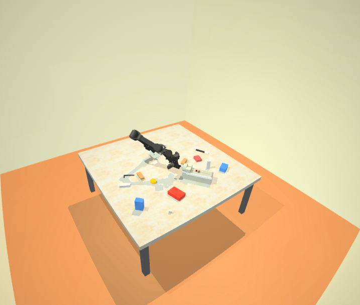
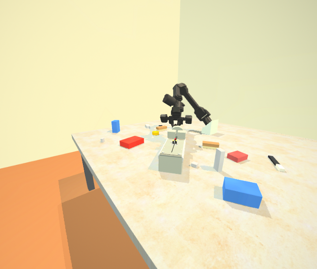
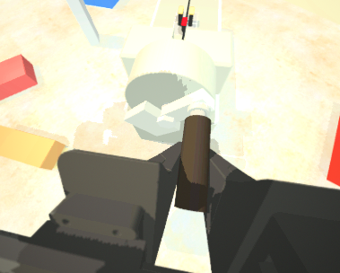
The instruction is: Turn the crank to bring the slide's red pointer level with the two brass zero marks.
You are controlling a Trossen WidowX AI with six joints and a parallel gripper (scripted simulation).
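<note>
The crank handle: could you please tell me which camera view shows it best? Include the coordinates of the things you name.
The wrist view: the brown crank handle (image 3: 194,162) appears large there, between the jaws. In the top and exterior views I cannot make it out.

In the wrist view, the brown cylindrical crank handle (image 3: 193,162) slants upright at lower centre, gripped in the hand (image 3: 190,148), below the small red pointer (image 3: 184,21) between two brass-yellow zero marks (image 3: 186,10) at top centre.

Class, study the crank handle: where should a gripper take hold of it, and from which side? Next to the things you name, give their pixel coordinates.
Best gripped around the middle of the brown crank handle (image 3: 194,157), coming from its free end, as the gripper (image 3: 190,148) does now. Its long, straight barrel suits fingers on opposite sides, while the white crank arm (image 3: 181,109) meets the other end and would likely obstruct them.
</note>
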